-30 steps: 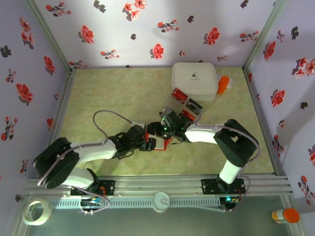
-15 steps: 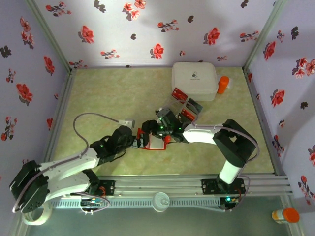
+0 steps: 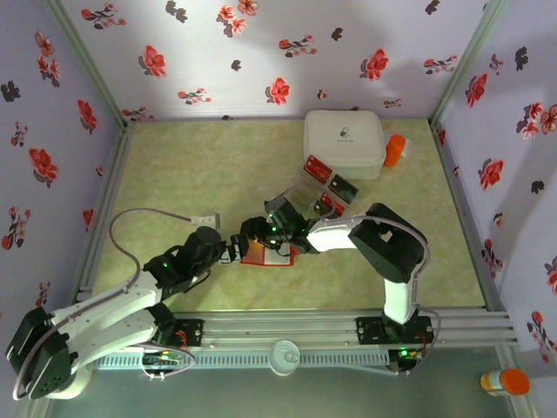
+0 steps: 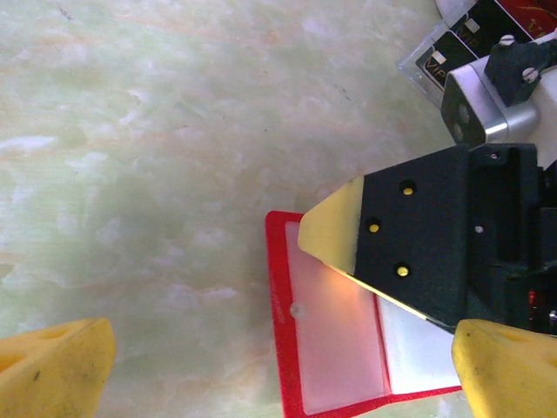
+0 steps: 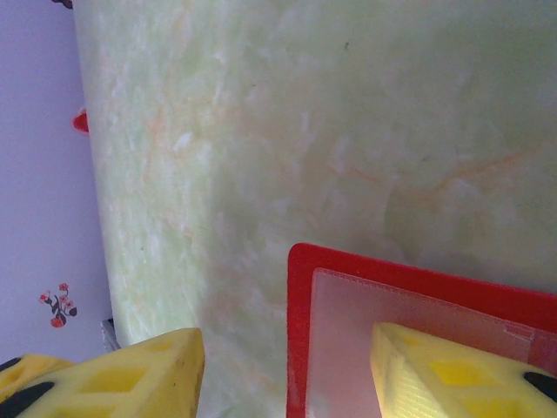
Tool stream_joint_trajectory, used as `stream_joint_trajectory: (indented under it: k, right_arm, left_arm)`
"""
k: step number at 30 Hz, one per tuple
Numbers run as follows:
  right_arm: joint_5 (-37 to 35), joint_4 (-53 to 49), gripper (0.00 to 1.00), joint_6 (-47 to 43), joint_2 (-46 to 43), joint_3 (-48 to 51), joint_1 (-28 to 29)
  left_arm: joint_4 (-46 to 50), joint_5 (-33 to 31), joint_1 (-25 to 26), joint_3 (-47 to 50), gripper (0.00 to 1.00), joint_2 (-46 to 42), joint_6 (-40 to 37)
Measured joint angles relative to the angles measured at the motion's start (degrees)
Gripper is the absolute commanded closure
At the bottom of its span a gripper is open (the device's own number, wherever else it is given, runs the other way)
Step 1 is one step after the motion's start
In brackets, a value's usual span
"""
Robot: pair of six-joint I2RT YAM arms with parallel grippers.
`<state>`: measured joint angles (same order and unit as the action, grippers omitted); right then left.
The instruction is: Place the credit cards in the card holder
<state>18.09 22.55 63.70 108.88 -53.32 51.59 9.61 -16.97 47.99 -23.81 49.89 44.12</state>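
The card holder (image 3: 271, 256) lies open on the table, red with pale pockets (image 4: 335, 335). My right gripper (image 3: 252, 235) hangs over its left end, open: one yellow fingertip (image 5: 452, 370) rests on a pocket of the card holder (image 5: 409, 277), the other fingertip (image 5: 130, 374) sits off it above bare table. No card shows between them. My left gripper (image 3: 231, 251) is just left of the holder, wide open and holding nothing; its fingertips (image 4: 52, 370) frame the holder from below. The credit cards (image 3: 318, 168), red and dark (image 4: 457, 48), lie in a clear tray behind.
The clear plastic tray (image 3: 306, 197) sits right behind the right wrist. A white square box (image 3: 344, 138) and an orange object (image 3: 395, 150) stand at the back right. The metal rail (image 3: 287, 326) runs along the near edge. An orange-capped bottle (image 3: 505, 380) lies outside.
My left gripper has pulled back to the left, off the holder, and has risen higher. My right gripper has moved left across the holder to its left end.
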Motion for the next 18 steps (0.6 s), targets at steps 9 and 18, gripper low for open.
stream_joint_trajectory:
  k: [9,18]
  right_arm:
    - [0.17,0.55,0.46,-0.02,-0.70,0.17,0.04]
    - [0.15,-0.07,0.46,-0.24,-4.74,1.40,-0.50]
  left_arm:
    - [0.13,-0.02,-0.07,1.49,0.00,1.22,0.57]
    - [-0.17,0.00,-0.09,1.49,0.00,5.44,0.46]
